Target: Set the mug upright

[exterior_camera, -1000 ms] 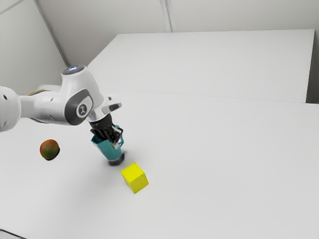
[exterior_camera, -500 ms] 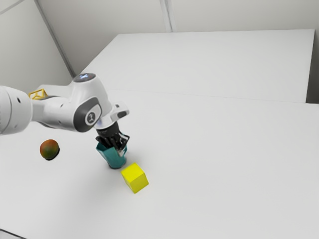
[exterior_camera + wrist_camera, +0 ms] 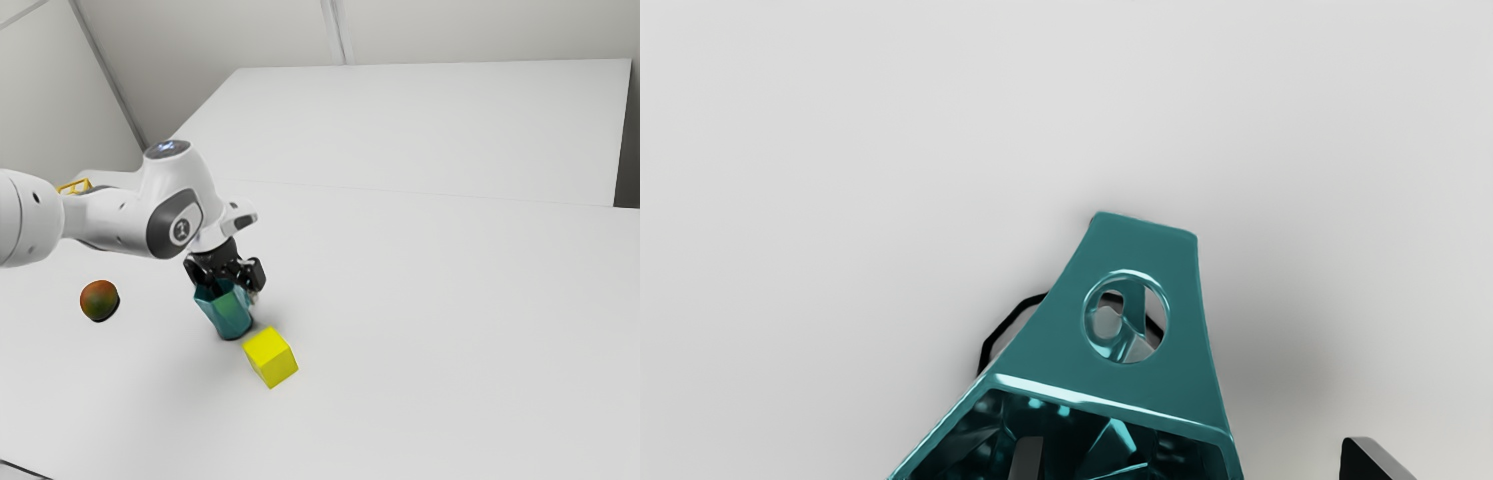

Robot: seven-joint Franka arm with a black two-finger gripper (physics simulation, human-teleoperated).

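Observation:
The teal mug [image 3: 228, 314] stands on its base with its opening up, close beside the yellow cube. My gripper [image 3: 228, 277] is at the mug's rim, with its fingers spread. In the wrist view, the mug [image 3: 1073, 363] presents its handle with a round hole, and part of a dark-edged base is visible behind it. Fingers of the open gripper [image 3: 1198, 460] stand wide apart there: one over the mug's opening, the other outside the wall with a gap to it. The far part of the mug is cut off in the wrist view.
The yellow cube [image 3: 270, 357] lies just in front of the mug. A round red-green fruit [image 3: 99, 300] rests toward the exterior view's left, on the white table [image 3: 430, 330]. A yellow frame-like object [image 3: 75, 187] is partly hidden behind the arm.
Since one second ago the mug has come down and a little toward the exterior view's right, less tilted. My hand went down with it; over the last half second the fingers spread and the hand rose slightly.

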